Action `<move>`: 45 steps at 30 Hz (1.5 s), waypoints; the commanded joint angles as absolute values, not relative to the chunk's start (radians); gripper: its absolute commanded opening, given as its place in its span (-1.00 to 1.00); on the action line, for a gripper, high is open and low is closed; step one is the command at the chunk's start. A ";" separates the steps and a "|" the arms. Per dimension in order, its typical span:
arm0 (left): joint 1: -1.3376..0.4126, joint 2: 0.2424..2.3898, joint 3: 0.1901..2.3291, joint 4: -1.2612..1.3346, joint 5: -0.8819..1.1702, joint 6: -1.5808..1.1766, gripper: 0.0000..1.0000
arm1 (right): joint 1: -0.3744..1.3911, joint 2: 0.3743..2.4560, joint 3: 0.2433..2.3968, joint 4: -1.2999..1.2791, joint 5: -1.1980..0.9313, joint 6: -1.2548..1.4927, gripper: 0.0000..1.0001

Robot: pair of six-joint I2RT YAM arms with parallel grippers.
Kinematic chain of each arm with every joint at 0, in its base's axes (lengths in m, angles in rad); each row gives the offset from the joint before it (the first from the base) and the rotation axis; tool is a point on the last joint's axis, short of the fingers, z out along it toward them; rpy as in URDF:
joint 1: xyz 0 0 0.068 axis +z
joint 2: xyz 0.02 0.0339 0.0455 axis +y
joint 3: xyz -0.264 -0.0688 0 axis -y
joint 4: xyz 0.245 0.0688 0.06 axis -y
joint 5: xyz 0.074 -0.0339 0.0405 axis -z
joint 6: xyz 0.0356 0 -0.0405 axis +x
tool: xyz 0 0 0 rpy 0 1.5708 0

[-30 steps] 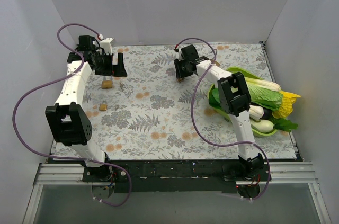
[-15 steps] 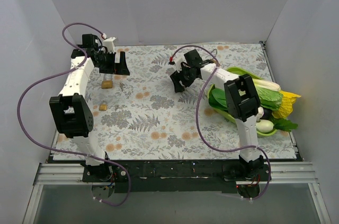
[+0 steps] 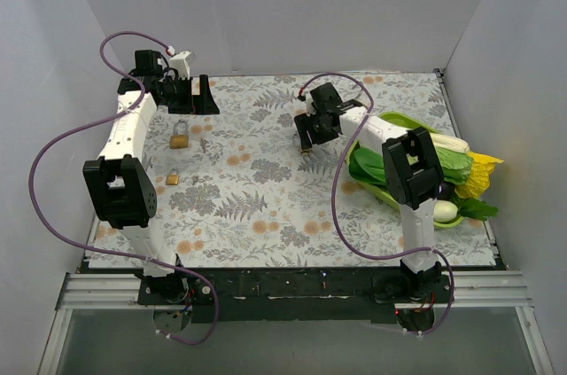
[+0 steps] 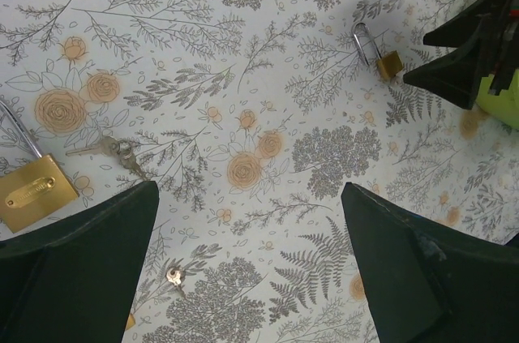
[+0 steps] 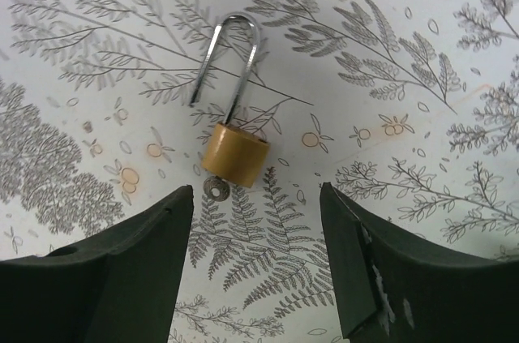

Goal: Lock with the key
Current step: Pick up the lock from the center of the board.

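Right pincer (image 5: 255,195) spread by small padlock (image 5: 235,153), left pincer (image 4: 247,189) spread, big padlock (image 4: 34,190) cut off

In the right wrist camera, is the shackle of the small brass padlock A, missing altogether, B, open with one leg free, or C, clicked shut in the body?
B: on the small brass padlock, the shackle has one leg seated in the body while the other ends free over the floral cloth.
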State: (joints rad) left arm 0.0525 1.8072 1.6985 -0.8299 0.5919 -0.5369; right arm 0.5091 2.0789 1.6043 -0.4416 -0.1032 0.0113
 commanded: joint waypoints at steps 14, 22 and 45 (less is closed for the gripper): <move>0.058 1.795 1.717 -0.793 0.578 -0.566 0.96 | 0.589 2.195 1.724 -0.471 0.175 0.190 0.18; 0.061 1.807 1.741 -0.802 0.568 -0.558 0.96 | 0.601 2.221 1.700 -0.476 0.201 0.180 -0.13; 0.066 1.898 1.738 -1.083 1.294 -0.111 0.96 | 0.583 1.882 1.793 -0.583 -0.664 -0.515 -0.97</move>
State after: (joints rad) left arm 0.0605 1.8889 1.7214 -0.9554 1.0351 -0.2970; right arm 0.5900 1.9579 1.7149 -0.5419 -0.4271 -0.3534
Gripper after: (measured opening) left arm 0.981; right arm 0.302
